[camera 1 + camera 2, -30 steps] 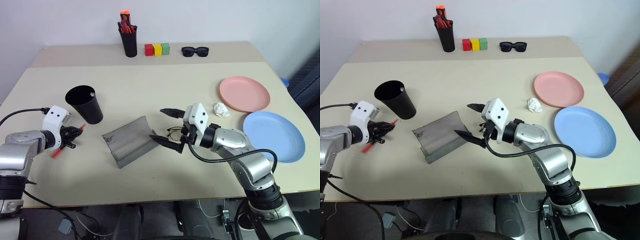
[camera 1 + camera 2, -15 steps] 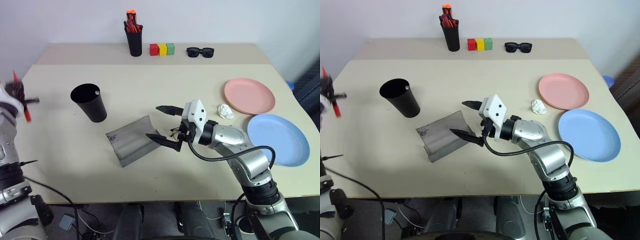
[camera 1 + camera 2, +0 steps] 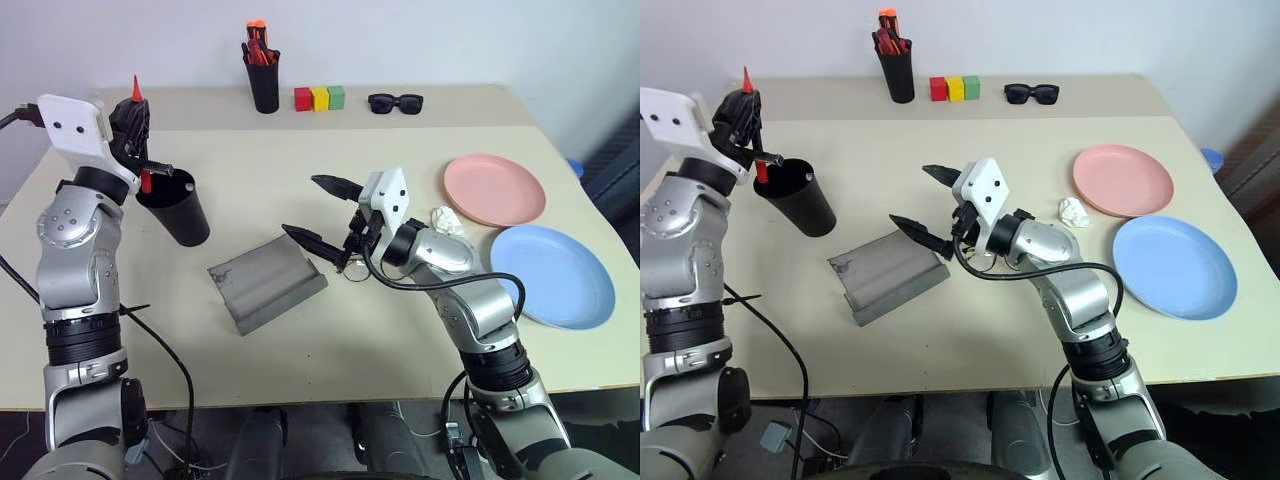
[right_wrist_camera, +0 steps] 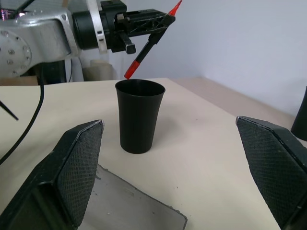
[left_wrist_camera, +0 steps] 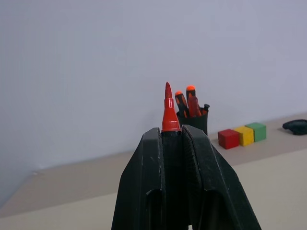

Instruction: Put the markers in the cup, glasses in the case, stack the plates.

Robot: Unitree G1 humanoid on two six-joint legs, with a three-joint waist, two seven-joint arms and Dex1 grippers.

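Observation:
My left gripper is shut on a marker with a pointed red tip. It holds the marker tilted, tip up, just above the rim of the wide black cup. The right wrist view shows the marker slanting over the cup. My right gripper hangs open above the table, between the grey case and the wire-frame glasses, which lie partly hidden beneath it. The pink plate and the blue plate lie side by side at the right.
A crumpled white paper lies beside the pink plate. Along the back stand a black pen holder with orange-red pens, three coloured blocks and black sunglasses.
My left arm has swung the marker up from low at the table's left side to just over the cup, turning its tip upward. The right gripper rose slightly, still open.

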